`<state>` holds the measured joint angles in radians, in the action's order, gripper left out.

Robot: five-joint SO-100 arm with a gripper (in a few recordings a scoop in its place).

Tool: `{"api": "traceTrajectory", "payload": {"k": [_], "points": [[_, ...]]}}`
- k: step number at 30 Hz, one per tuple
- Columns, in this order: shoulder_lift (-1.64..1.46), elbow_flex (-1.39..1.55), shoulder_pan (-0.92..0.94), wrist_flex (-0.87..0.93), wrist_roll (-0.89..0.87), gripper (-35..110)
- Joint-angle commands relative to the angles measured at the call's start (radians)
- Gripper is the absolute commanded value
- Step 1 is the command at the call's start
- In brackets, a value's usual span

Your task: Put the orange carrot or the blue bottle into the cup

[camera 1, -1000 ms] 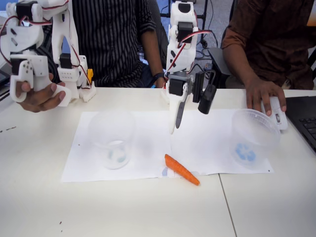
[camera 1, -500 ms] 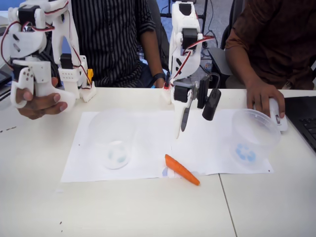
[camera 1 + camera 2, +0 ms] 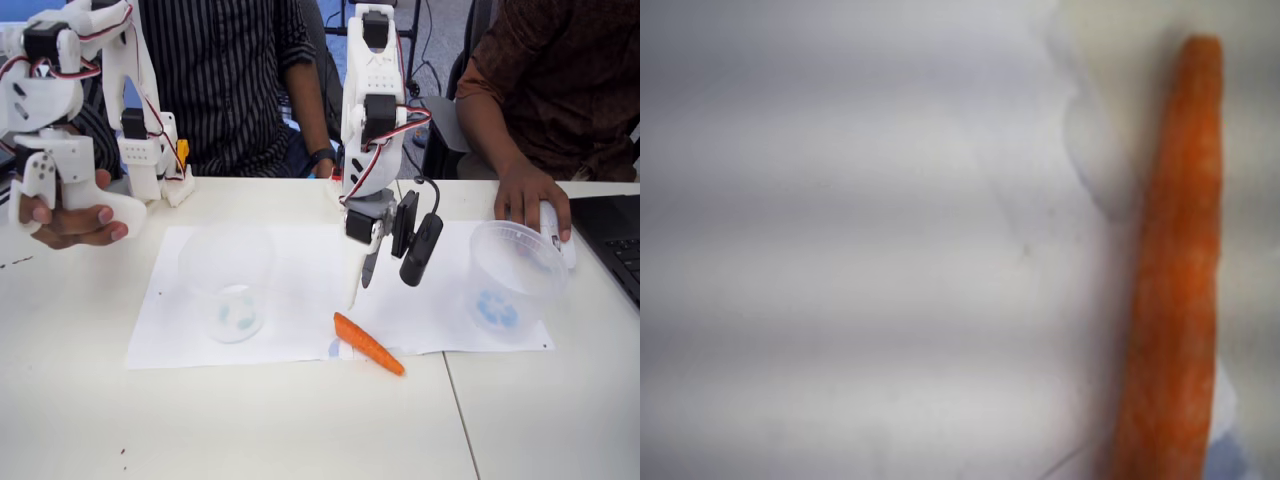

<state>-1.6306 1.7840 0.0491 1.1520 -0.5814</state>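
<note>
White paper covers the table; the gripper, fingers parted and empty, hangs just above the carrot. Closing off-centre could roll it further from the cup.

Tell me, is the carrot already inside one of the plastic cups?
No, the orange carrot lies flat on the table at the front edge of the white paper, between the two cups and outside both.

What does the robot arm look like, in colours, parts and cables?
The arm is built of white plastic segments with black servo blocks between them. Red, black and white wires loop along its side. The gripper has one white finger and one dark grey finger, and a black camera module hangs beside it.
</note>
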Motion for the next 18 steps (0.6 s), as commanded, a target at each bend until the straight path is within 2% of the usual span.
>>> {"api": "traceTrajectory", "payload": {"k": [1,18], "points": [[-0.066,-0.130,0.049,-0.003,-0.023,30],[0.066,-0.186,0.086,-0.005,-0.009,30]]}}
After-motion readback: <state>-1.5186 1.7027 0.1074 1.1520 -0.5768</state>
